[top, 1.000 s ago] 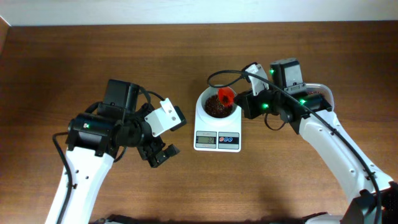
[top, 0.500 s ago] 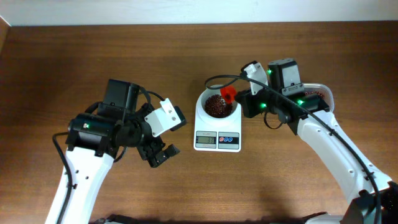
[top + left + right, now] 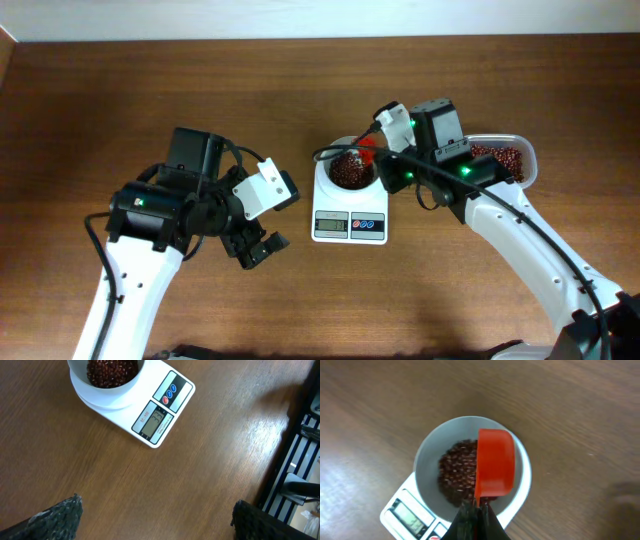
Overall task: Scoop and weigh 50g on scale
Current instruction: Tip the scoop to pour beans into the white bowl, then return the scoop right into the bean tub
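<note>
Overhead view: the scale (image 3: pixel 349 226) stands mid-way along the worktop (image 3: pixel 120 90), its bowl (image 3: pixel 426 457) holding dark beans (image 3: pixel 348 172). Your right pincer (image 3: pixel 476 510) is clamped on the handle of a red scoop (image 3: pixel 495 462), held above the bowl. Your left pincer (image 3: pixel 157 512) hangs spread wide and empty, left of the scale. A clear tub (image 3: pixel 527 157) by your right arm holds more beans.

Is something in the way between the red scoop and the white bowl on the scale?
No, nothing visible is in the way. The right gripper holds the red scoop right over the bowl on the scale. Beans already lie in the bowl.
</note>
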`<state>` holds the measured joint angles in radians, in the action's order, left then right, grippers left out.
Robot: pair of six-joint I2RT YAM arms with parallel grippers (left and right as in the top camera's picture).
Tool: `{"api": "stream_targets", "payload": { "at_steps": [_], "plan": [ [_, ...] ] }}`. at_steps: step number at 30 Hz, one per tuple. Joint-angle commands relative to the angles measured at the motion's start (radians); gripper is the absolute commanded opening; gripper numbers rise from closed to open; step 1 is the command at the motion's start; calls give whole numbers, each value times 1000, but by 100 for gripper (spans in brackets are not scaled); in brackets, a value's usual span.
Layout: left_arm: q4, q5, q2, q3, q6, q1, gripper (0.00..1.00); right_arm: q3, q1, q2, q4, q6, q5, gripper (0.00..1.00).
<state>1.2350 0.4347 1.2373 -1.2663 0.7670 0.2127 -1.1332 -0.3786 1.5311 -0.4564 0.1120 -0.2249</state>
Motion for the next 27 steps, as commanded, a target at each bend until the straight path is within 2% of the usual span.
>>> {"api": "stream_targets", "payload": {
  "at_steps": [1, 5, 6, 7, 9, 13, 17, 19, 21, 25, 27],
  "plan": [
    [1, 14, -2, -14, 17, -3, 99, -12, -23, -14, -1, 5, -24, 4],
    [1, 14, -2, -14, 17, -3, 99, -12, -32, -14, -10, 11, -1, 4],
    [1, 14, -2, -14, 17, -3, 99, -12, -33, -14, -20, 16, 100, 4],
    [1, 14, -2, -14, 17, -3, 99, -12, -31, -14, -13, 16, 115, 4],
    [1, 14, -2, -14, 17, -3, 99, -12, -43, -14, 9, 11, 48, 4],
    [1, 14, -2, -14, 17, -3, 99, -45, -22, -47, 10, 7, 51, 4],
    [1, 14, -2, -14, 17, -3, 99, -71, 119, -188, -53, 4, 53, 4],
    [1, 14, -2, -14, 17, -3, 99, -71, 246, -229, -160, 4, 129, 4],
    [1, 14, -2, -14, 17, -3, 99, -69, 364, -223, -268, 10, 256, 4],
    [1, 14, -2, -14, 17, -3, 99, -65, 537, -144, -379, 12, 270, 4],
    [1, 14, -2, -14, 17, -3, 99, -64, 547, -93, -399, 12, 259, 4]
  ]
}}
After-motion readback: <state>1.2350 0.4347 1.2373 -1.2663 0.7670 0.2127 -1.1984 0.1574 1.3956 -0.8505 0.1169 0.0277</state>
